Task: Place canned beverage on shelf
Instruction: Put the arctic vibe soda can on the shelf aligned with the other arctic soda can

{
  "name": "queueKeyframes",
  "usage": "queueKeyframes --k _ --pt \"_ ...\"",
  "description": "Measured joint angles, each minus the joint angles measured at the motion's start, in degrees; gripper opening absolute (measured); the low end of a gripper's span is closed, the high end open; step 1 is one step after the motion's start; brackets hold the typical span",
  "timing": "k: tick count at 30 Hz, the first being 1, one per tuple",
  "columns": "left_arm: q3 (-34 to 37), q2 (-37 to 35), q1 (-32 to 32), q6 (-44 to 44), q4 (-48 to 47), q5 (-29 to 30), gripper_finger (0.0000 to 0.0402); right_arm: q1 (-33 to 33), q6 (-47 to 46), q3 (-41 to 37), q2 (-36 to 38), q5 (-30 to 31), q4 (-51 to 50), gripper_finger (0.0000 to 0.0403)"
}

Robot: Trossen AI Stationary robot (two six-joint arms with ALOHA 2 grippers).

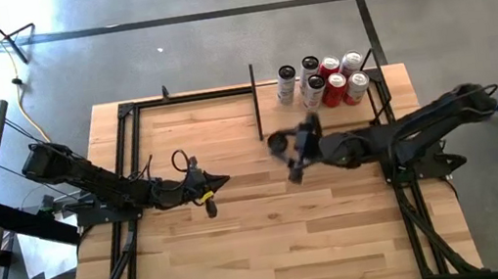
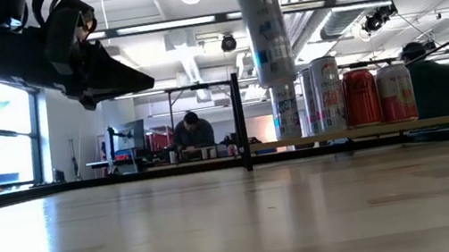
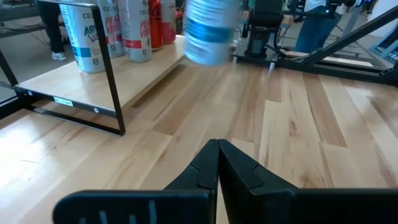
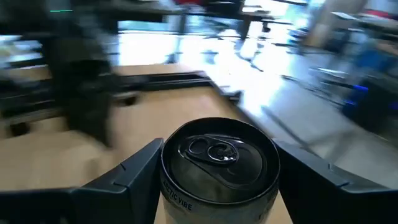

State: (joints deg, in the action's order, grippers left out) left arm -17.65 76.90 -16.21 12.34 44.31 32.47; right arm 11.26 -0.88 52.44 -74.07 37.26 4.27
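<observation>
A slim white-and-blue beverage can (image 2: 267, 33) hangs upright in the air, clamped between the two fingers of the right gripper (image 4: 217, 171), which press against its sides just below the lid. The can is held clear of the tabletop (image 1: 272, 225), just beside the shelf's (image 3: 134, 78) near black-barred edge and not yet over it. On the shelf, seven other cans (image 1: 324, 81) stand upright in a cluster, red ones and pale ones. The left gripper (image 1: 221, 180) hovers over the tabletop well apart from the shelf, its fingers pressed together and holding nothing.
</observation>
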Motion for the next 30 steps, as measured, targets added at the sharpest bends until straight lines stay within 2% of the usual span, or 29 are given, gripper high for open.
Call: queueKeyframes --k 3,7,13,19,25,30 --pt "0.0 0.0 0.0 0.0 0.2 0.0 0.0001 -3.0 -0.6 -3.0 2.8 2.5 0.0 0.0249" --pt "0.0 0.0 0.0 0.2 0.2 -0.1 0.0001 -9.0 -0.3 -10.2 5.5 0.9 6.0 0.0249" --pt "0.0 0.0 0.2 0.5 0.1 -0.2 0.0001 -21.2 1.1 -20.1 7.0 -7.8 20.6 0.0249" --pt "0.0 0.0 0.5 0.5 0.3 -0.1 0.0001 -31.6 -0.8 -21.2 6.9 -16.0 21.7 0.0249" --pt "0.0 0.0 0.5 0.5 0.4 -0.1 0.0001 -34.2 -1.7 -21.2 6.2 -18.9 22.5 0.0249" --pt "0.0 0.0 0.5 0.5 0.5 -0.1 0.0001 -34.2 -1.7 -21.2 3.0 -18.3 24.0 0.0249"
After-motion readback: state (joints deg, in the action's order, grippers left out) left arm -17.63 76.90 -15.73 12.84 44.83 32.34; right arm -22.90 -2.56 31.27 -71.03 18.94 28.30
